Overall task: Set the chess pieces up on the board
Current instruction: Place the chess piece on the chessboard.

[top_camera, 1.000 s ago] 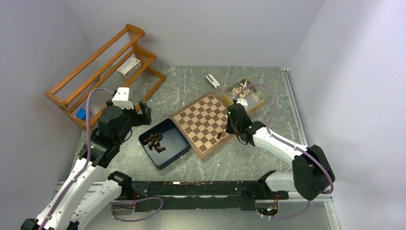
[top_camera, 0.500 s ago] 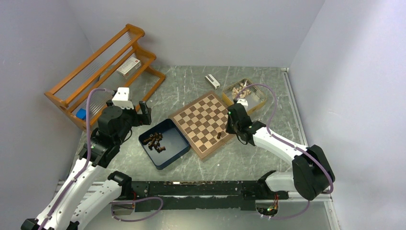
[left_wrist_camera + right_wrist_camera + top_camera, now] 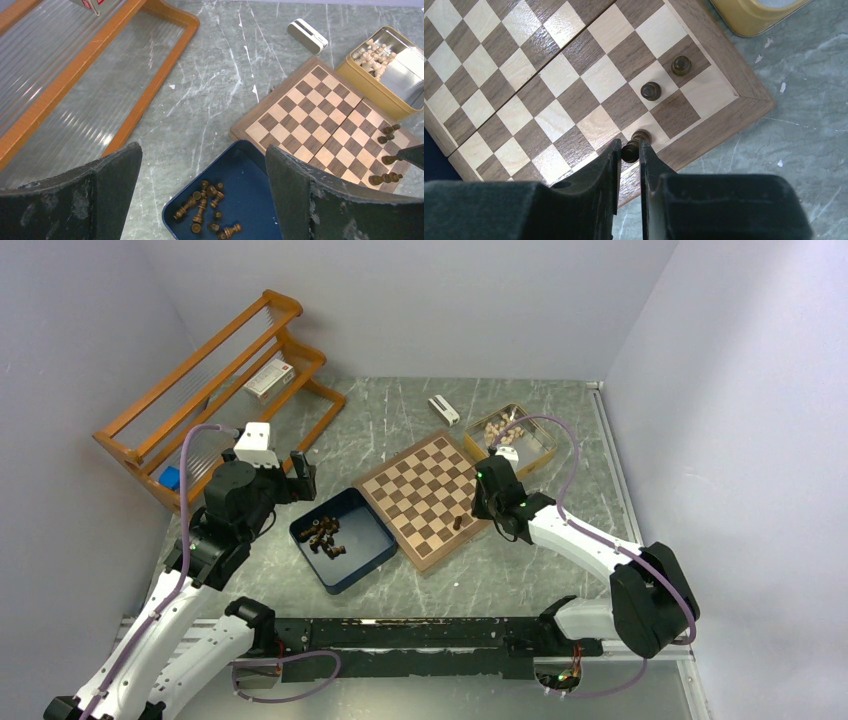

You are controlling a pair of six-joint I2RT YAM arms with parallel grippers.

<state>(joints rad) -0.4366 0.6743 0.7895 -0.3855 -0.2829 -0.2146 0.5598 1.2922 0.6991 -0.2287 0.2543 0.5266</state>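
Note:
The board [image 3: 425, 495] lies at mid-table; it also shows in the left wrist view [image 3: 320, 115] and the right wrist view [image 3: 549, 85]. My right gripper [image 3: 629, 151] is shut on a dark brown chess piece [image 3: 635, 145] that stands on a light square at the board's near right edge. Two more dark pieces [image 3: 650, 90] [image 3: 681, 65] stand on squares beyond it. Several dark pieces [image 3: 207, 206] lie in the dark blue box [image 3: 250, 200]. My left gripper [image 3: 202, 195] is open and empty above the box's left side.
A gold tin [image 3: 512, 435] with pale beige pieces stands beyond the board's right corner. A small white box [image 3: 443, 410] lies at the back. A wooden rack [image 3: 215, 390] fills the back left. The walls close in on both sides.

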